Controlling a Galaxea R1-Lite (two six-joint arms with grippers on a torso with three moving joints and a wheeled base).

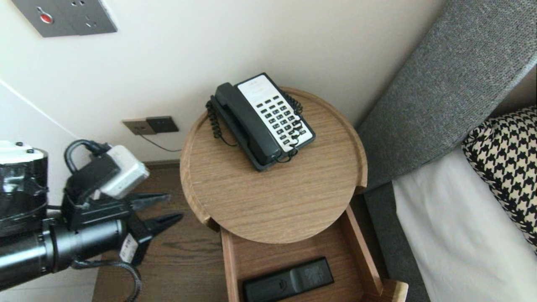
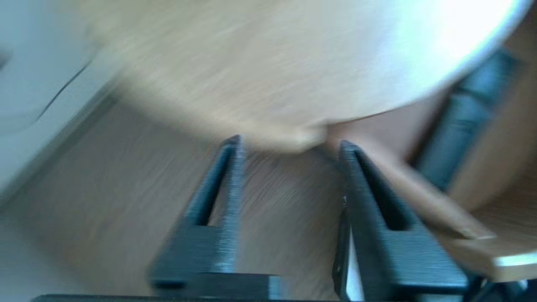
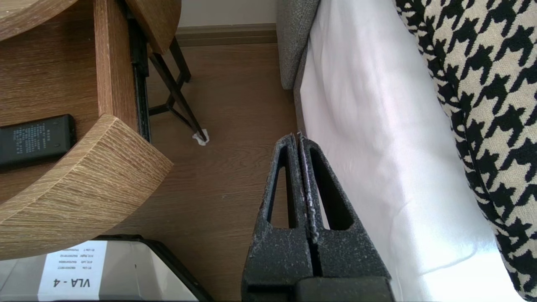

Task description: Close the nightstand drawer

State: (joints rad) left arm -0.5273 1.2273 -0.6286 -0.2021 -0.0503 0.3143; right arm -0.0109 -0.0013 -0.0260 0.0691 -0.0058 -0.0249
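A round wooden bedside table (image 1: 293, 201) carries a black and white desk phone (image 1: 262, 119) at its back. Below its front an open wooden drawer (image 1: 354, 239) holds a black remote control (image 1: 289, 282). My left gripper (image 1: 172, 207) hangs open and empty to the left of the table, over the wooden floor, pointing at the table's rim (image 2: 293, 140). In the left wrist view the gripper (image 2: 289, 144) has only floor between its fingers. My right gripper (image 3: 298, 138) is shut on nothing, low beside the bed's white sheet (image 3: 377, 126). The remote (image 3: 35, 140) lies in the drawer there.
A grey upholstered headboard (image 1: 440, 92) and a bed with a houndstooth pillow (image 1: 509, 167) stand right of the table. Wall sockets (image 1: 151, 125) sit behind my left arm. Black table legs (image 3: 176, 92) stand on the floor.
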